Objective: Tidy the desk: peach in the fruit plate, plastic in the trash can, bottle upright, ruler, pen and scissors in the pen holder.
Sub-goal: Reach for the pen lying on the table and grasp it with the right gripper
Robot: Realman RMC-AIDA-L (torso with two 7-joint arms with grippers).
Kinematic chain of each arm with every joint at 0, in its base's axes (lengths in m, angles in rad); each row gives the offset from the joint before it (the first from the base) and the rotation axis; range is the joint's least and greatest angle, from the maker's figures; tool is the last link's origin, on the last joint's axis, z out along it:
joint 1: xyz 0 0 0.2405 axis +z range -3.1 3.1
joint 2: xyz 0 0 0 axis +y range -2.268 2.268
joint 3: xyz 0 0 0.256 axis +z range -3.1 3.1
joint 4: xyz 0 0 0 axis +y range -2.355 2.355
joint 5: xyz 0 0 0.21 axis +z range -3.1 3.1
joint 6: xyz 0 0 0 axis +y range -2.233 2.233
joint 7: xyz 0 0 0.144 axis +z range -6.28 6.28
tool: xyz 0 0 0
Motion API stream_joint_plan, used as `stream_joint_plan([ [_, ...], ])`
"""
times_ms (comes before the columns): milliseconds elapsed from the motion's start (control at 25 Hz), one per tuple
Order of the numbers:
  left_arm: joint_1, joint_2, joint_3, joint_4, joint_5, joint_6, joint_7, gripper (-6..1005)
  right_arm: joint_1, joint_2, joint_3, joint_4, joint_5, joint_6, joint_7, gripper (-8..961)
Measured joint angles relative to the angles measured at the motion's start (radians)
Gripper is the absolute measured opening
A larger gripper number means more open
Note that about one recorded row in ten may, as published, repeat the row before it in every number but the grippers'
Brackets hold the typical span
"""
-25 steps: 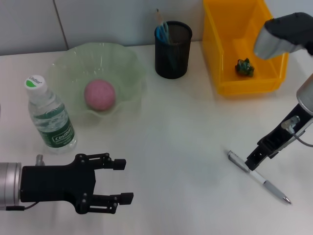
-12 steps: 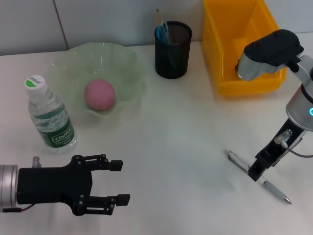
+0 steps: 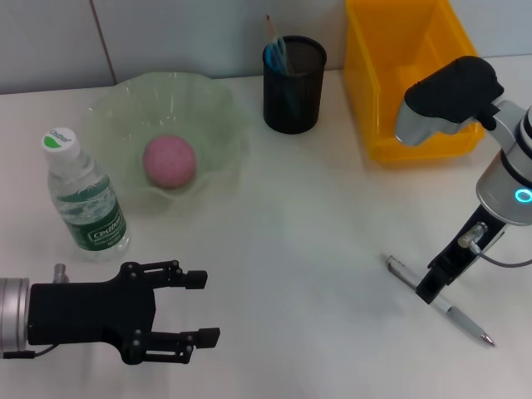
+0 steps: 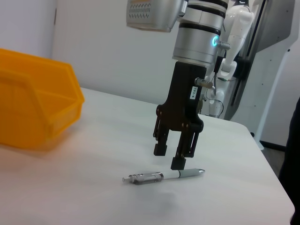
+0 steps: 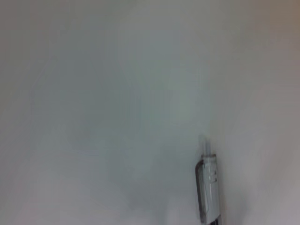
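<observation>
A silver and white pen (image 3: 460, 319) lies flat on the white desk at the front right; it also shows in the left wrist view (image 4: 161, 176) and the right wrist view (image 5: 207, 192). My right gripper (image 3: 427, 288) points down directly over the pen's middle, open, with its fingertips (image 4: 178, 163) just above the pen. My left gripper (image 3: 202, 307) is open and empty at the front left. The pink peach (image 3: 169, 160) lies in the green plate (image 3: 218, 100). The bottle (image 3: 83, 199) stands upright. The black pen holder (image 3: 294, 83) holds blue items.
The yellow bin (image 3: 384, 91) stands at the back right, partly hidden by my right arm (image 3: 449, 96); its contents do not show. Bare white desk lies between the two grippers. The desk's edge shows beyond the pen in the left wrist view.
My right arm has swung left in front of the yellow bin, and its gripper has shifted a little along the pen. My left gripper has drawn back slightly.
</observation>
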Motion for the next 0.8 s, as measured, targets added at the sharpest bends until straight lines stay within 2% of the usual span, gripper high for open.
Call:
stream_joint_plan([
  [480, -0.004, -0.003, -0.001, 0.010, 0.000, 0.000, -0.002, 807, 0.006, -0.001, -0.020, 0.026, 0.006, 0.027, -0.020, 625],
  [800, -0.006, -0.002, -0.002, 0.011, 0.000, 0.000, -0.002, 807, 0.012, 0.000, -0.031, 0.035, 0.008, 0.030, -0.021, 553],
])
